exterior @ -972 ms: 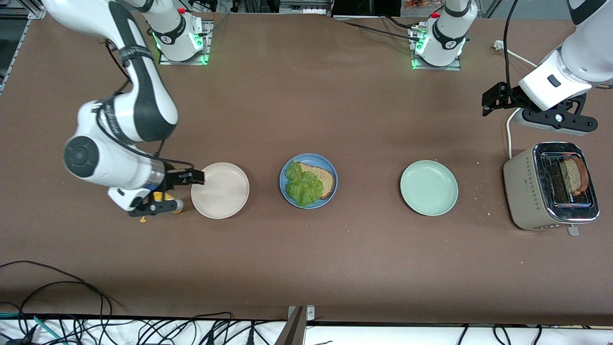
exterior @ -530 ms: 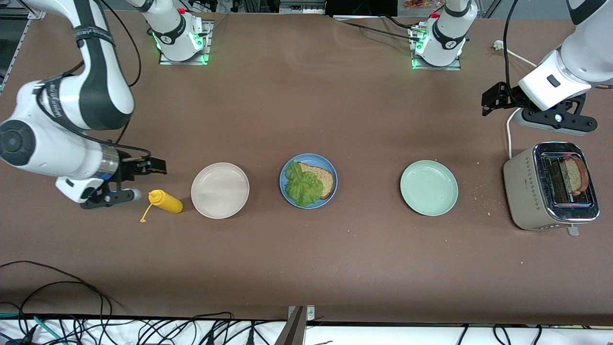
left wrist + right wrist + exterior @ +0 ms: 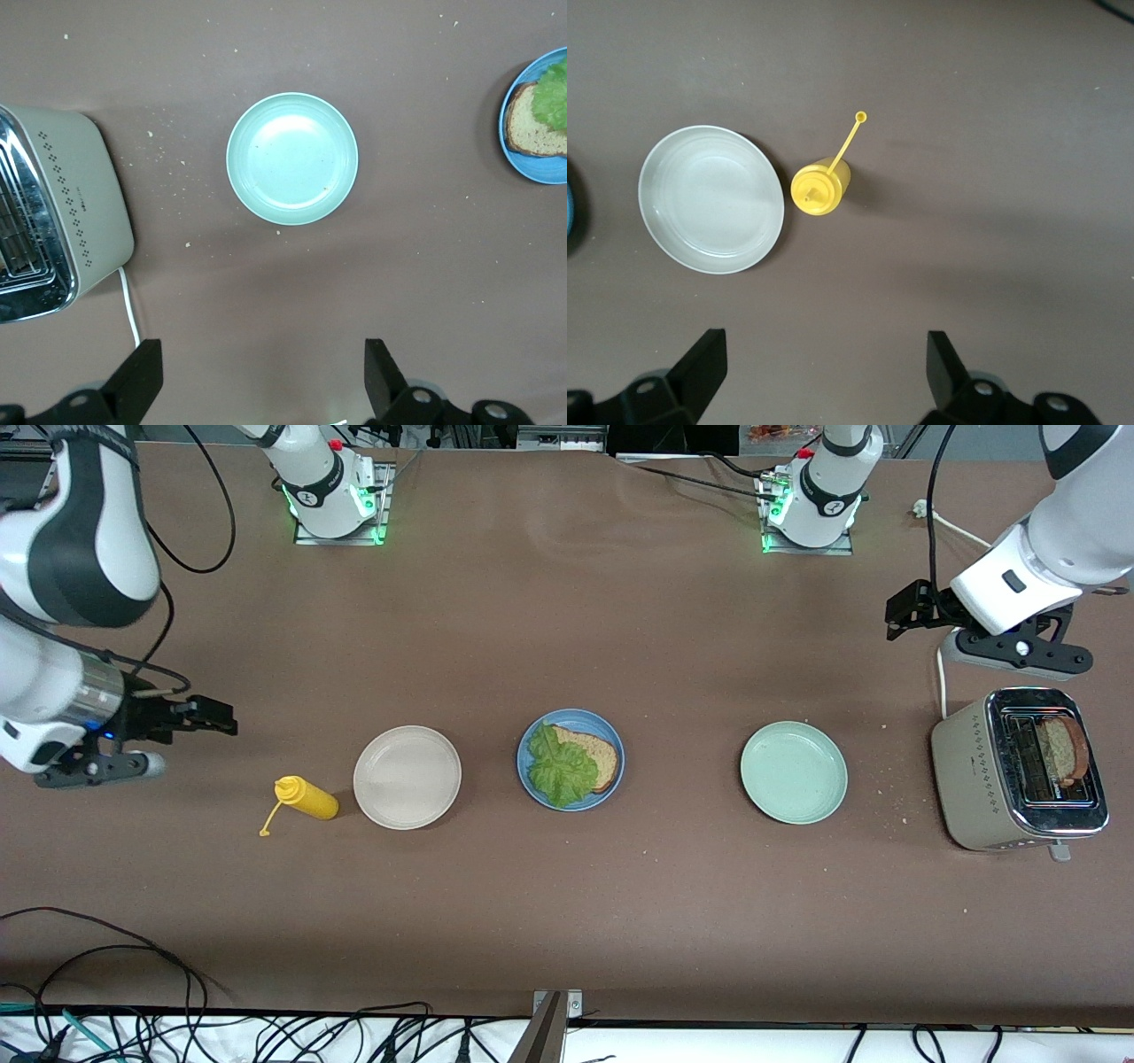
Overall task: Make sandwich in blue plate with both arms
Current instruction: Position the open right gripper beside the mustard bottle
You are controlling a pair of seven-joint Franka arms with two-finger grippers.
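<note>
The blue plate lies mid-table with one tan bread slice on it and a ruffled green lettuce leaf on the bread. The left wrist view catches the blue plate, its bread slice and lettuce leaf at its border. A second bread slice stands in a toaster. My right gripper hangs open and empty over bare table at the right arm's end. My left gripper hangs open and empty over the table by the toaster. Both wrist views show wide-apart fingers: the right gripper and the left gripper.
A cream-white plate and a standing yellow squeeze bottle sit toward the right arm's end. A pale green plate sits between the blue plate and the toaster. A white cord runs from the toaster. Crumbs dot the table there.
My right arm has swung away from the cream-white plate toward its end of the table, uncovering the yellow bottle. My left arm has shifted only slightly.
</note>
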